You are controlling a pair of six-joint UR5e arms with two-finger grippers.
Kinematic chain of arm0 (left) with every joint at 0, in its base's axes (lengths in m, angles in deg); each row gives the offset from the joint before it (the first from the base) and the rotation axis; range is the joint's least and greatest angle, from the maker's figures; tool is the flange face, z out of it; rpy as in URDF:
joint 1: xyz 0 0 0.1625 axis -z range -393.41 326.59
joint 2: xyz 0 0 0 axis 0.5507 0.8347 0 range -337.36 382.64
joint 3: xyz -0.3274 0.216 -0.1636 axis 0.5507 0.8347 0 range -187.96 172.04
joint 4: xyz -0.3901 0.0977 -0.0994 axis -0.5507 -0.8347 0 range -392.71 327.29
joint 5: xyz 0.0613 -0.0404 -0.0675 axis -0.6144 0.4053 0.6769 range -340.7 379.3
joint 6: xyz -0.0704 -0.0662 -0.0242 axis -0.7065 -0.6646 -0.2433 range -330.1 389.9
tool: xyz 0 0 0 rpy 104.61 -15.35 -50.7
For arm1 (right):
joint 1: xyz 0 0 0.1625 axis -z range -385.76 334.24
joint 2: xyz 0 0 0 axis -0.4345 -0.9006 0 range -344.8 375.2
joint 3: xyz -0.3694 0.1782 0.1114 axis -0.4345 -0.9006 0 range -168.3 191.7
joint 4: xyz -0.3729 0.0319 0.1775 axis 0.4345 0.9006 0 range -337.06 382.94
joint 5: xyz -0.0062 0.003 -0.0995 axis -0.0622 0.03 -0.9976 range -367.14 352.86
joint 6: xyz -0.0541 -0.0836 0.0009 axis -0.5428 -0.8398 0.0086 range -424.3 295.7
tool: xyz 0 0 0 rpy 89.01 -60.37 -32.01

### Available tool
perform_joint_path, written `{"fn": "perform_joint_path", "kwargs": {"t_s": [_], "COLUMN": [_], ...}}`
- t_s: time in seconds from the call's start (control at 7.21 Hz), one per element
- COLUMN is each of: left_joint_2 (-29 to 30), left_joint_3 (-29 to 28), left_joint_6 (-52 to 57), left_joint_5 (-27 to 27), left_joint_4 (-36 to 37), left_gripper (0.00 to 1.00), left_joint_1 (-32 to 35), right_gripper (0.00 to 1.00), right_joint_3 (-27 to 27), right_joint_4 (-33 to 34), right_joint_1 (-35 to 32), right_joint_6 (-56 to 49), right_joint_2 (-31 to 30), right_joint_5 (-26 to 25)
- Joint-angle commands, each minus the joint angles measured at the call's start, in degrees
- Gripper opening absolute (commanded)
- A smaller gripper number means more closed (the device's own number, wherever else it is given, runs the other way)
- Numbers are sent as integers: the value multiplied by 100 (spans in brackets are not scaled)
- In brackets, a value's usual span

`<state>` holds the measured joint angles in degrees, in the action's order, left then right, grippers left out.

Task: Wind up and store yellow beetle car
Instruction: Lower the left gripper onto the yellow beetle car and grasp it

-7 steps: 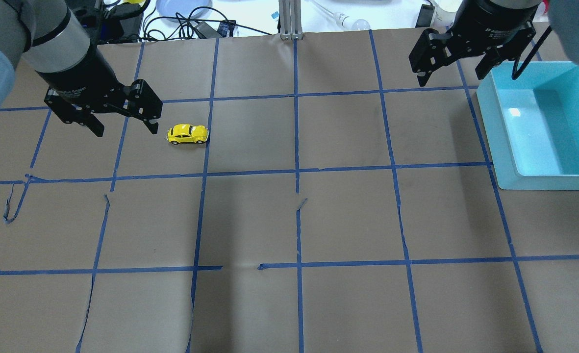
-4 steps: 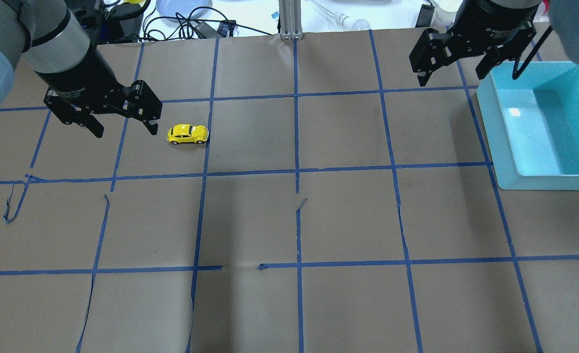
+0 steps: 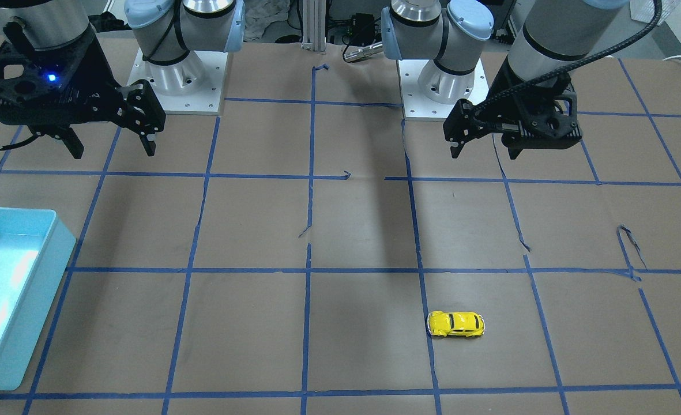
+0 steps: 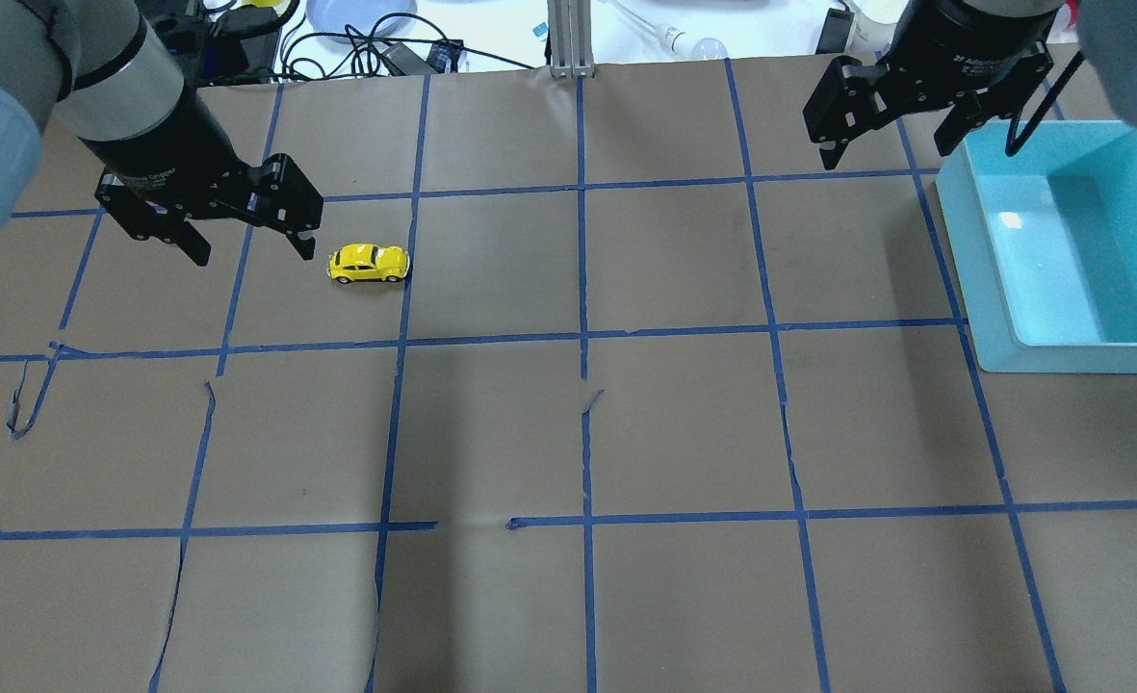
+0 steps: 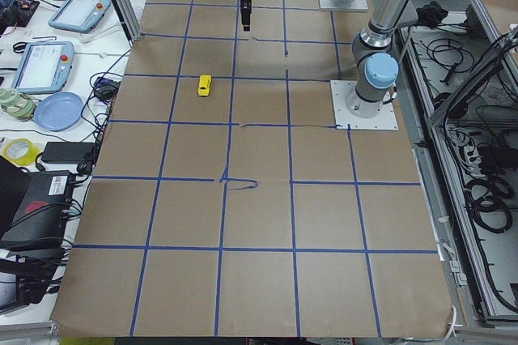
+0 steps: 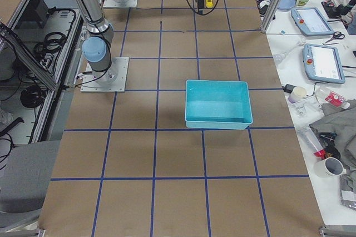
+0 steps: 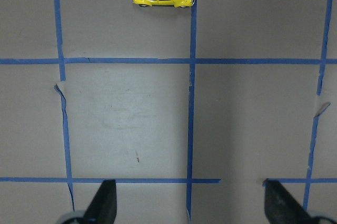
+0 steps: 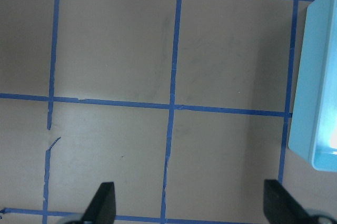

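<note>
Car (image 4: 369,264) rests well below the left gripper (image 4: 253,255), outside its spread jaws, seemingly not touching; right gripper (image 4: 884,154), well apart, is spread too.

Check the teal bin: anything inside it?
Nothing shows inside the teal bin; its floor looks bare. The yellow beetle car sits on the table, far from it. A strip behind its near wall is hidden.

The yellow beetle car (image 4: 368,264), small, glossy, with dark windows, stands upright on its wheels, lengthwise left to right, on the table's (image 4: 491,433) far left part, its right end on a blue tape line (image 4: 400,308).
</note>
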<state>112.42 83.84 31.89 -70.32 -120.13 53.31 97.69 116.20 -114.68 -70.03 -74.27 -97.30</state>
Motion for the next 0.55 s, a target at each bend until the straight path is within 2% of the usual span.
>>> {"fn": "perform_joint_path", "kwargs": {"t_s": [0.0, 0.14, 0.42], "left_joint_2": [196, 259, 583], "left_joint_3": [-4, 5, 14], "left_joint_6": [-667, -1900, -3706], "left_joint_5": [15, -2, -64], "left_joint_4": [706, 787, 1329], "left_gripper": [100, 100, 100], "left_joint_1": [-6, -59, -77], "right_gripper": [100, 100, 100], "right_joint_3": [6, 6, -3], "right_joint_4": [0, 0, 0], "right_joint_1": [-2, 7, 7], "right_joint_6": [-7, -7, -7], "right_joint_2": [-1, -1, -9], "right_joint_5": [-1, -1, -1]}}
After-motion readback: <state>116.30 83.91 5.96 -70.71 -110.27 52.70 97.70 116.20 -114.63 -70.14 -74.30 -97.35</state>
